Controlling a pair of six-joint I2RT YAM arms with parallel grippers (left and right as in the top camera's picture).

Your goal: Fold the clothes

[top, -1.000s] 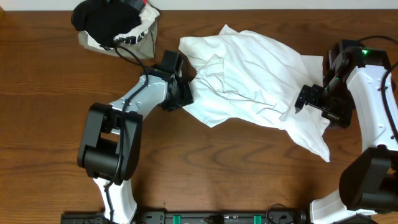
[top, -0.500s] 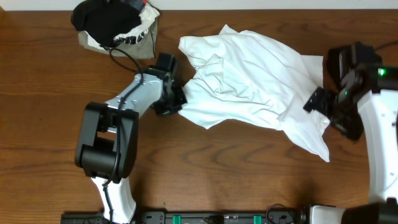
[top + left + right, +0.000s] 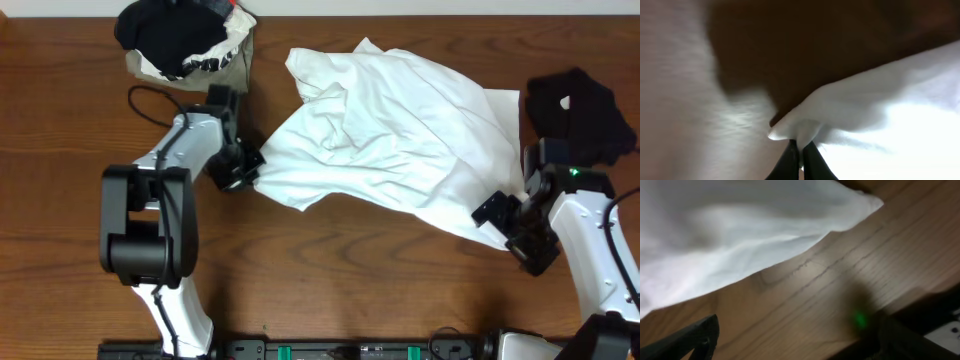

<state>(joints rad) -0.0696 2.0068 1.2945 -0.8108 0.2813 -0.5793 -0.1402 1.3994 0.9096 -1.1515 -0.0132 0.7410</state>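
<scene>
Left gripper (image 3: 243, 172) has dragged the white T-shirt (image 3: 400, 130) edge toward 9 o'clock, jaws clenched on it. The right gripper (image 3: 510, 230) dropped to 4 o'clock, jaws released, empty. Shirt lies at centre, still crumpled: spreading underway, folding not begun.

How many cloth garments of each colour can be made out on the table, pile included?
Large crumpled plain white T-shirt: 1
Black cloth garment on top of the pile: 1
Pale cloth with black print beneath it: 1
Black cloth garment at the top right: 1
Total: 4
</scene>
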